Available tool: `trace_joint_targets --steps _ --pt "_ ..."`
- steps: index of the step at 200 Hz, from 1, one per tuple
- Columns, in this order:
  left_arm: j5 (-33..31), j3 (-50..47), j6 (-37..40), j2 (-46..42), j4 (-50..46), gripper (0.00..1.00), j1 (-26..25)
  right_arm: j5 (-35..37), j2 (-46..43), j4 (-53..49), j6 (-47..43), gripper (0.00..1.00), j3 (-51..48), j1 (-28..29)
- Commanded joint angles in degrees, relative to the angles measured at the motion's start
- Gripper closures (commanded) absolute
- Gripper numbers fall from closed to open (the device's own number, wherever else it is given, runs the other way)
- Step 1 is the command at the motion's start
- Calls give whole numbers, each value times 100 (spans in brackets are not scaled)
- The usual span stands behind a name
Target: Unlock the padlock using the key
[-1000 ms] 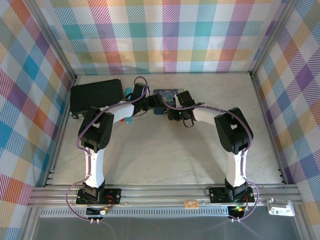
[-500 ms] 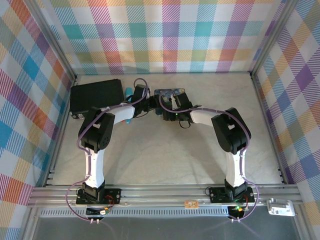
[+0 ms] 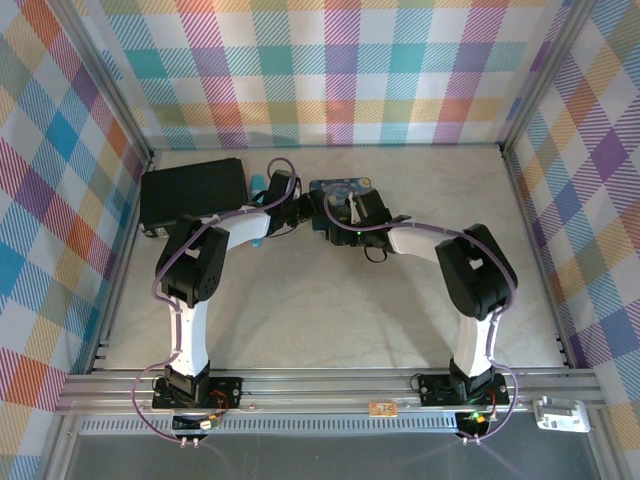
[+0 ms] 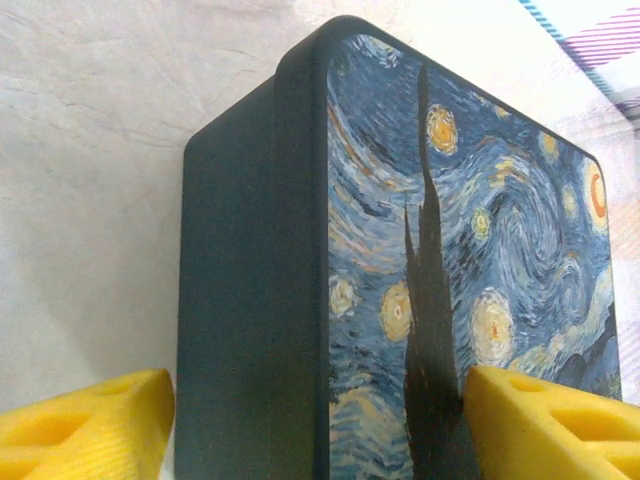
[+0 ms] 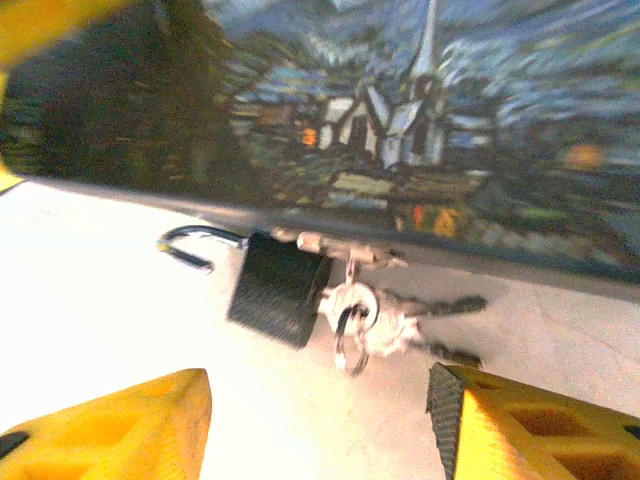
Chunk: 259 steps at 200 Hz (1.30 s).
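Left claw (image 4: 315, 400) and right claw (image 5: 318, 385) agape, empty — ribbed black padlock (image 5: 278, 288), ringed key (image 5: 405, 322)

Starry Night box (image 4: 450, 250) on pale tabletop (image 4: 100, 150), between the spread yellow fingertips (image 4: 545, 435) of the left pincer (image 4: 315, 428)

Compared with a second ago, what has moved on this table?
The right arm swung its elbow outward to the right, and the right gripper shifted slightly by the painted box. Its jaws are open, with the padlock and key lying on the table ahead of it, so it holds nothing. The left arm, the box and the black case stayed put.
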Motion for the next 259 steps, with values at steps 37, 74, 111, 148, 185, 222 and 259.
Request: trace_joint_targets --steps 37,74,111,148,185,222,259 --pt "-466 46 640 -1236 -942 12 329 -75 -1787 -872 -189 31 -821 -485" --pt "-1218 -388 1297 -2276 -1675 7 405 381 -2790 -1107 -684 22 -1555 -1324" --pt "-1745 -1384 1574 -3387 -1943 5 436 315 -3248 -971 -953 18 -2175 -2272" --pt "-1524 -2357 1126 -4122 -1935 9 356 637 -3171 -299 -1299 14 -2601 -2584" --pt "-1295 -2533 626 -3794 -1184 10 -394 904 -3063 1475 -1566 13 -3513 -2719" --pt "-1378 -1789 65 -2447 -443 10 -1215 1063 -3052 3241 -1987 13 -4082 -2785" --pt "-1289 -815 -367 -1198 -202 10 -1490 912 -2768 3481 -2025 13 -3933 -2849"
